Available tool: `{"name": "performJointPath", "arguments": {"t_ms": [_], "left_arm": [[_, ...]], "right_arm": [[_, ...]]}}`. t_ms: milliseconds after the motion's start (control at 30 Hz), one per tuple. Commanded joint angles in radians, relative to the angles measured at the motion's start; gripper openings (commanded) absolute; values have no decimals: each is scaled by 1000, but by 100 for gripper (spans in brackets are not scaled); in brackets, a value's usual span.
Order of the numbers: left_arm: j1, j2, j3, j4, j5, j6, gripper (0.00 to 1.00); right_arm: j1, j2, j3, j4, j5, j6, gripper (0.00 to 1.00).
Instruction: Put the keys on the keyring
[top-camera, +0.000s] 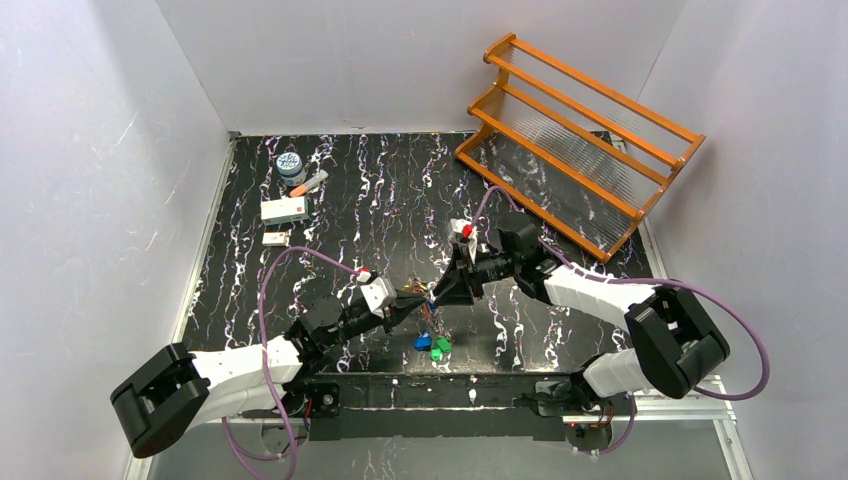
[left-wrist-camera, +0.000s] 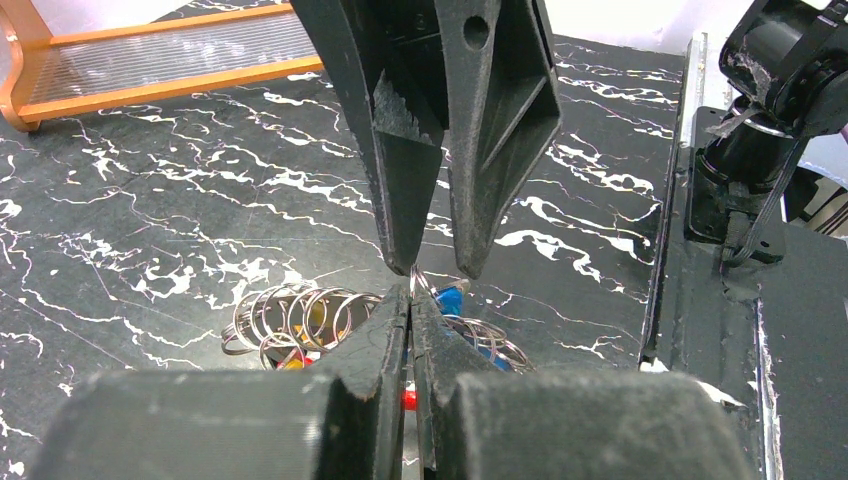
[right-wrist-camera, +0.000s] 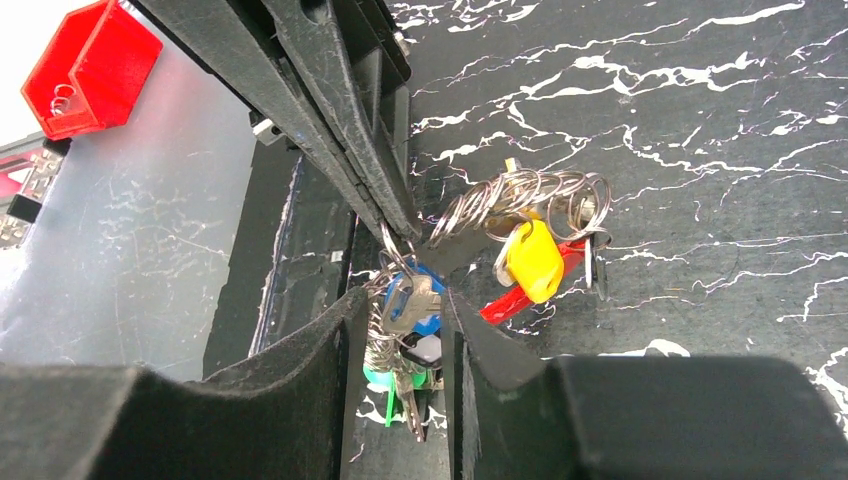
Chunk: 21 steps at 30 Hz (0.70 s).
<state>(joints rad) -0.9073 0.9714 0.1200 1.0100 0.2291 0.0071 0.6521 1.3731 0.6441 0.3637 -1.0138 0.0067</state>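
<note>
The keyring (left-wrist-camera: 300, 318) is a thin wire ring strung with several small silvery loops and coloured tags. My left gripper (left-wrist-camera: 411, 292) is shut on its wire and holds it above the black marbled table (top-camera: 380, 200). In the right wrist view a yellow tag (right-wrist-camera: 535, 258) and a red tag (right-wrist-camera: 515, 298) hang from the loops. A bunch of silver keys (right-wrist-camera: 410, 300) dangles over blue and green tags (top-camera: 432, 345). My right gripper (right-wrist-camera: 405, 295) is open, its fingers on either side of that bunch. In the top view my left gripper (top-camera: 425, 299) and right gripper (top-camera: 437, 292) meet tip to tip.
An orange wooden rack (top-camera: 580, 140) stands at the back right. At the back left lie a small jar (top-camera: 291, 165), a marker (top-camera: 308, 184) and a white box (top-camera: 284, 209). The arm bases and a metal rail (top-camera: 470, 390) run along the near edge.
</note>
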Motion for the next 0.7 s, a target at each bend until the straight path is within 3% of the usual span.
{"name": "performJointPath", "arguments": {"t_ms": [0,267,500,567,667], "left_arm": [[-4,-13,6,65,12,5,0],[-4,-7,12,64,25,0,0],[-4,-3,18,65,31,0,0],[-4,-2,18,64,33,1,0],[-5,-5,18,65,27,-1,0]], "right_arm": [[6,24,41,42,-16,22,41],[15,49,51,38,-22,10,27],[17,42,49,33,4,3,31],[17,47,54,13,4,-5,25],[17,54,64,-43,4,-58,8]]}}
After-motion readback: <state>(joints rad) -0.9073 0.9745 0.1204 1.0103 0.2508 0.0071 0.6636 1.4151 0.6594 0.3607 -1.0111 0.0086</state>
